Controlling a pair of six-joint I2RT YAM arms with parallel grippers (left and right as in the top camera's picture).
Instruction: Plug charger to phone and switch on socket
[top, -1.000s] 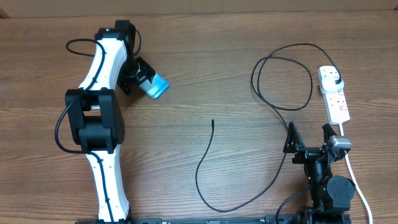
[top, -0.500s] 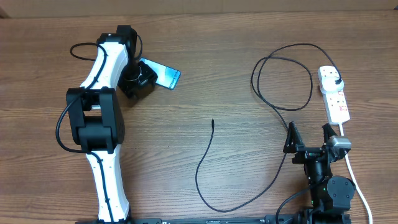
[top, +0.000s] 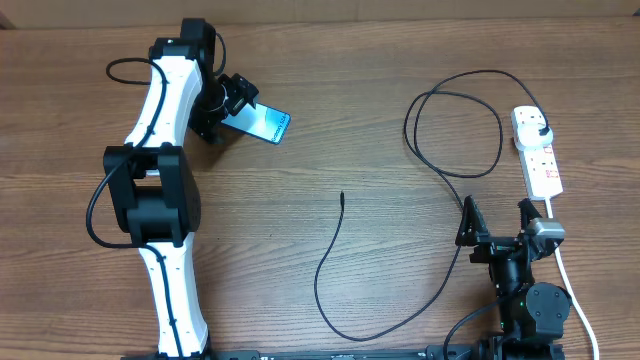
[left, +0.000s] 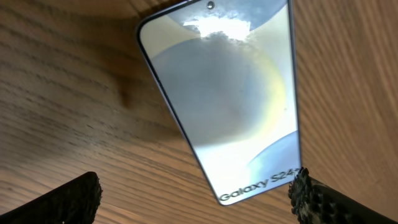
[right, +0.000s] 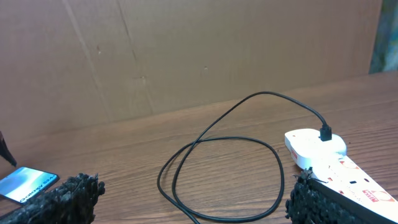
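The phone (top: 264, 124) lies flat on the table with its cyan screen up; it fills the left wrist view (left: 230, 93) and shows small in the right wrist view (right: 25, 183). My left gripper (top: 234, 106) is open and empty just behind the phone's near end (left: 196, 194). The charger cable loops on the right (top: 405, 125), its connector tip (top: 342, 197) lies free mid-table, and its black plug (top: 541, 122) sits in the white socket strip (top: 543, 160). My right gripper (top: 496, 222) is open and empty near the front edge (right: 196, 199), with the cable loop (right: 267, 94) and strip (right: 323, 155) ahead.
The strip's thick white cord (top: 570, 280) runs down past my right arm to the front edge. A brown cardboard wall (right: 186, 50) stands behind the table. The black cable sweeps across the front middle of the table (top: 370, 338).
My left gripper laid the phone flat on the table, let go of it and drew back toward the upper left. The right arm, cable and strip have not moved.
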